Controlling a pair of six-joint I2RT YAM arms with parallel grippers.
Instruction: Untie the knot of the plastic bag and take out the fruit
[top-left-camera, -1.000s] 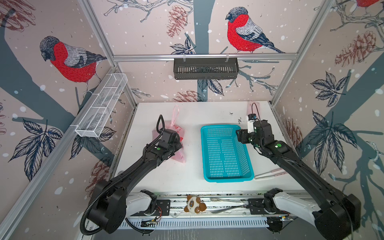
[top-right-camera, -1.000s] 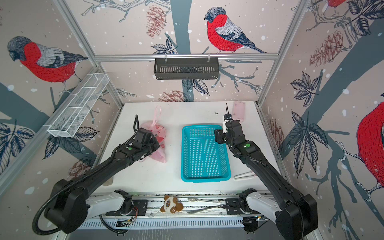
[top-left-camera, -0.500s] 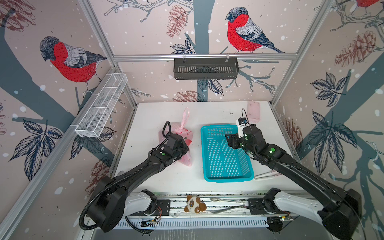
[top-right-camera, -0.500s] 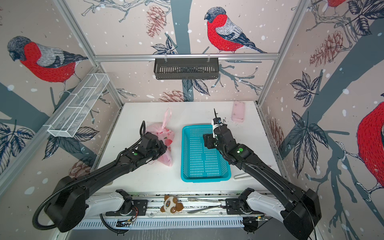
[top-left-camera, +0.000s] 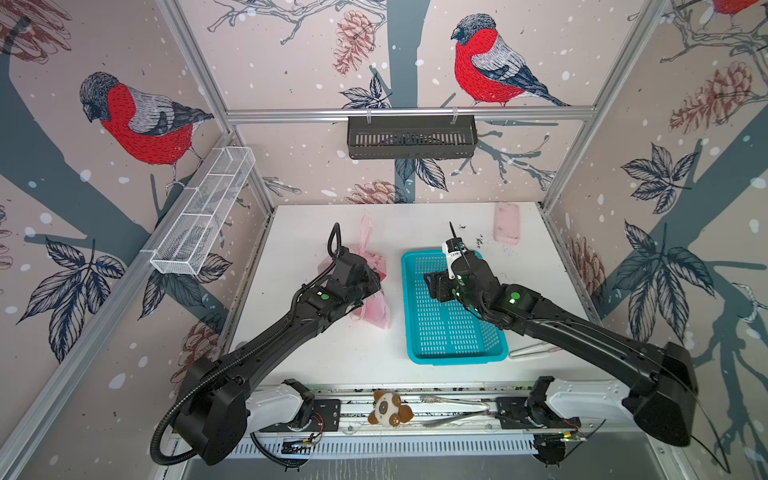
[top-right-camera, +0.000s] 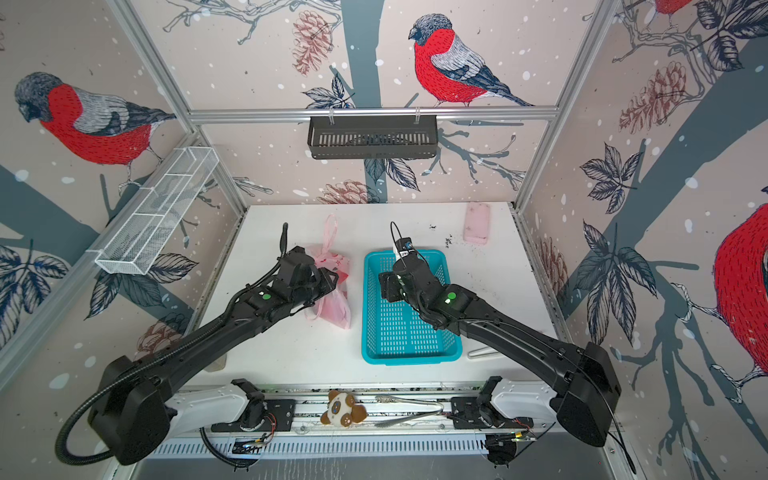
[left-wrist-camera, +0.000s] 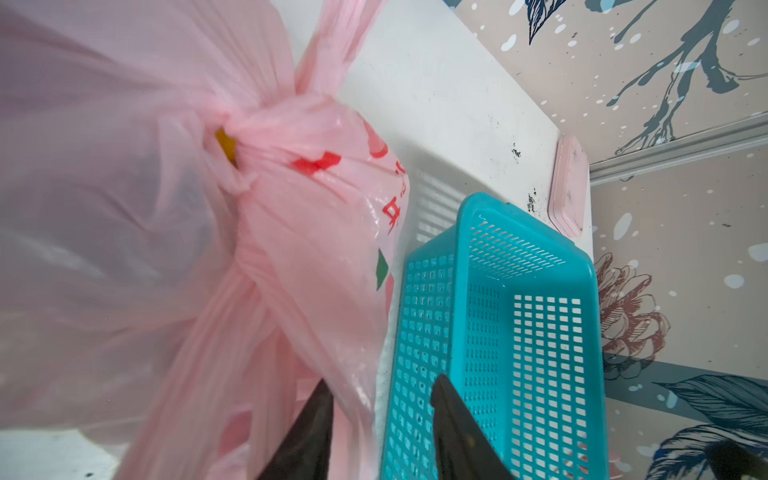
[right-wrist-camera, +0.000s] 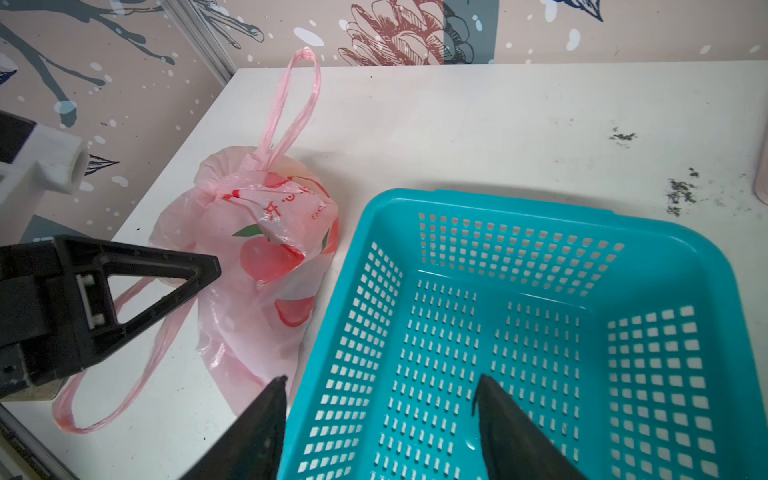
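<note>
Left pincer (left-wrist-camera: 382, 378), jaws parted, grips nothing beside the plastic bag (right-wrist-camera: 266, 266), lying nearer the desk (right-wrist-camera: 457, 124)'s left edge. Right pincer (right-wrist-camera: 382, 377) open, empty. Knot (right-wrist-camera: 214, 193) intact: advise pinching one loop (right-wrist-camera: 291, 104) close by, pulling slowly.

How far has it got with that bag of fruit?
Nothing done yet: the knot is tied, the fruit inside the bag, the basket empty. In hand: left gripper open at the bag, right gripper open over the basket. To do: untying, emptying.

White table (top-left-camera: 299, 249): plastic bag (top-left-camera: 377, 311) left, teal basket (top-left-camera: 457, 358) beside it, pink block (top-left-camera: 507, 222) far-right corner.
</note>
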